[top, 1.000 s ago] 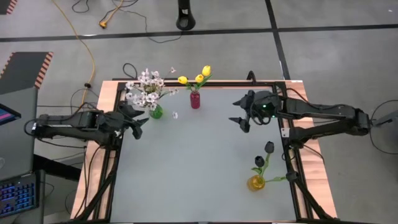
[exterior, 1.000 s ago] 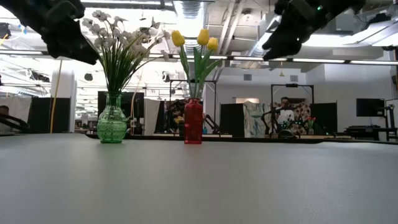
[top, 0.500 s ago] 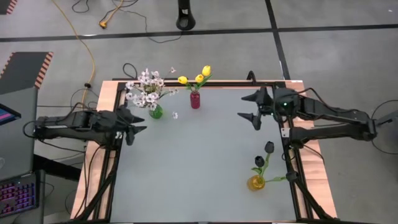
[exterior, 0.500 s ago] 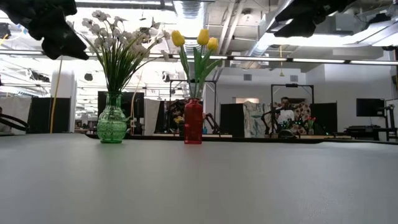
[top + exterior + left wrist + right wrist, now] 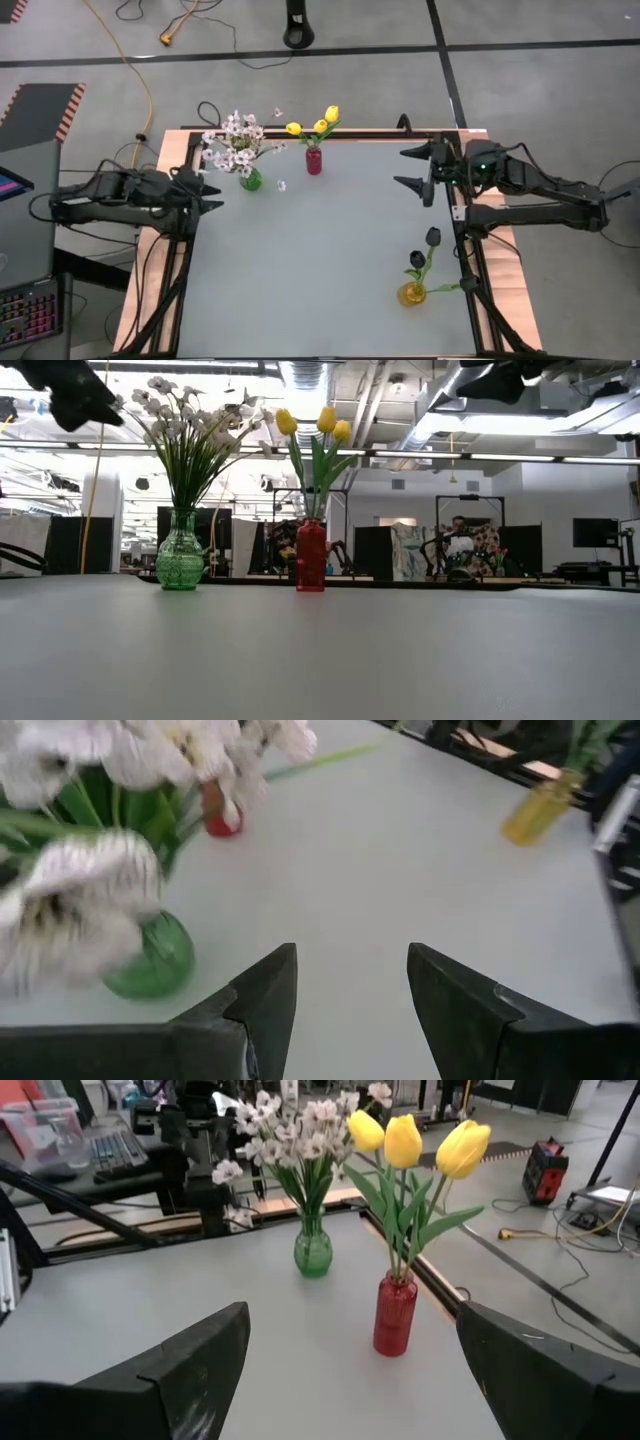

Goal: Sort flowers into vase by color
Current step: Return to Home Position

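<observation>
Comparing with a second ago, I see both arms drawn back. The left end effector, which hung just beside the green vase, now sits over the desk's left edge. Its fingers are spread with nothing between them. The right end effector has pulled back a little further toward the right edge near the far right corner, fingers wide apart and empty.

The vases and flowers have not shifted. The green vase stands near the far left corner and holds the spray of white blossoms. The red vase stands just beside it along the far edge, apart from it, and holds three yellow tulips. The yellow vase stands well apart from both, close to the right edge toward the near right corner, and holds three dark tulips. A white blossom of the spray hangs above the desk between the green and red vases.
</observation>
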`<state>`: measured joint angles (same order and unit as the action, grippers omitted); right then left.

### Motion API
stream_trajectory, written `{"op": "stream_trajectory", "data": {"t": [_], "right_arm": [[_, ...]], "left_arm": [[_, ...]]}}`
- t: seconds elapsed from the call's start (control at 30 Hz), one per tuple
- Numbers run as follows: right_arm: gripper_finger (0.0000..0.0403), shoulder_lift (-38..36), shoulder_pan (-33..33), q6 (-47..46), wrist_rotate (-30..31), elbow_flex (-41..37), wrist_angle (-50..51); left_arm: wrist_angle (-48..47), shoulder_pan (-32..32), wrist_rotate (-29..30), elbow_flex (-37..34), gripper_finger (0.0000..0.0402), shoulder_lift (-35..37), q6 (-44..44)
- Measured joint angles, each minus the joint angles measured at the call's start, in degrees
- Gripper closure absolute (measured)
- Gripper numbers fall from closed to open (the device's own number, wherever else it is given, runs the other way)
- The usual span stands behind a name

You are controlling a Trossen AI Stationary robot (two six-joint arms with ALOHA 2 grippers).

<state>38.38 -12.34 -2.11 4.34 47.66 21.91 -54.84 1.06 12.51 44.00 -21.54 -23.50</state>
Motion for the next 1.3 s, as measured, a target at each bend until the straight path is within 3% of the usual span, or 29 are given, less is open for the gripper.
{"op": "stream_trajectory", "data": {"t": [0.2, 0.4, 0.57, 0.73, 0.93, 1.13, 1.3], "right_arm": [[0.0020, -1.5, 0.0, 0.2, -0.1, 0.0, 0.5], [0.0048, -2.2, 0.0, 0.7, -0.5, 0.0, 4.5], [0.0109, -2.0, 0.0, 0.9, -5.1, 0.0, 7.3], [0.0178, -2.0, 1.6, 2.6, -7.7, -1.9, 6.5], [0.0282, -2.0, 3.6, 2.6, -7.6, -9.5, -1.0], [0.0369, -2.0, 3.8, 2.2, -7.5, -17.5, -11.2], [0.0386, -2.0, 3.9, 1.9, -7.6, -22.3, -18.7]], "left_arm": [[-3.6, 0.0, -7.2, 4.0, 0.0223, 0.0, -2.9], [4.9, 0.0, -8.2, 1.3, 0.0223, -0.1, -0.4], [18.3, 1.0, -8.7, -5.1, 0.0246, -1.3, 3.6], [30.6, 3.7, -8.6, -11.0, 0.0309, -2.1, 7.0], [37.7, 7.1, -4.9, -16.2, 0.0390, -2.4, 7.4], [43.7, 9.7, -0.5, -20.5, 0.0397, -2.5, 7.7], [49.6, 11.5, 3.4, -24.6, 0.0401, -2.7, 9.5]]}}
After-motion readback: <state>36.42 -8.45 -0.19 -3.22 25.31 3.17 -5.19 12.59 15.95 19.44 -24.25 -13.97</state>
